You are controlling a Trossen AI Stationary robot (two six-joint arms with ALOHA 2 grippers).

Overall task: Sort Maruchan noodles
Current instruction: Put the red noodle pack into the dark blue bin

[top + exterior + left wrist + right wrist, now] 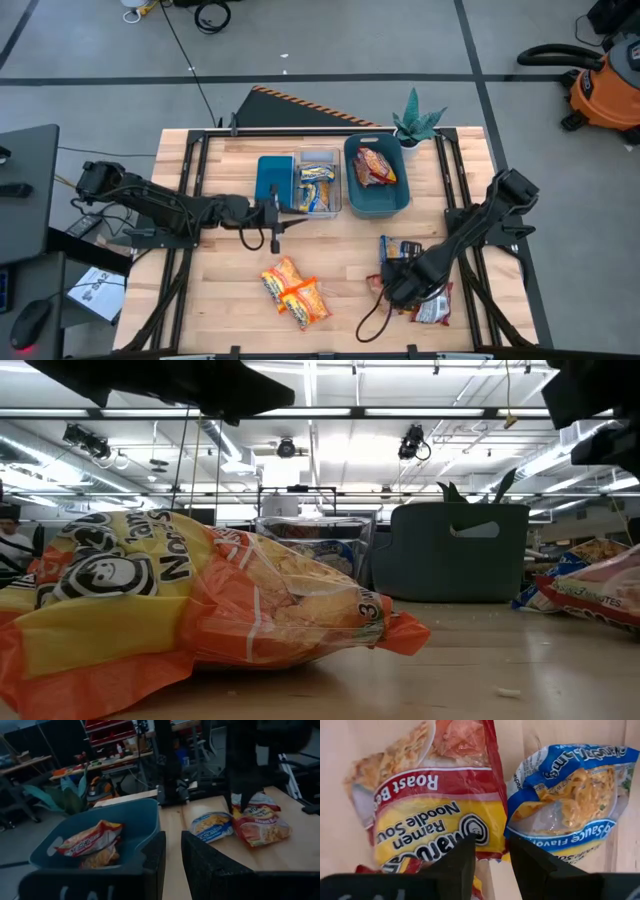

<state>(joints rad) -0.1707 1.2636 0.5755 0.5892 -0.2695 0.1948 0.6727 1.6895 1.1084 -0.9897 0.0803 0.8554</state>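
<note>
Two orange-yellow Maruchan packets (295, 290) lie flat near the table's near edge and fill the low view (200, 600). A red-brown packet (430, 795) and a yellow-and-blue packet (570, 795) lie side by side at near right. More red-brown packets (90, 840) sit in the teal bin (377, 200), and yellow-and-blue ones (318, 185) in the clear bin. My right gripper (492, 857) is open and points down over the gap between the two near-right packets (398, 283). My left gripper (172, 862) is nearly closed, level, beside the clear bin (288, 210), holding nothing. My right gripper points down at the adjoining edges of the red-brown packet (485, 840) and the yellow-and-blue packet (512, 832). Whether its fingertips touch them, I cannot tell. Both packets lie flat on the table.
A teal lid or tray (272, 178) stands left of the clear bin (315, 550). A small potted plant (415, 125) sits at the far right corner. Another red packet (432, 305) lies near the right gripper. A cable loops from the right arm. Bare wood shows at near left.
</note>
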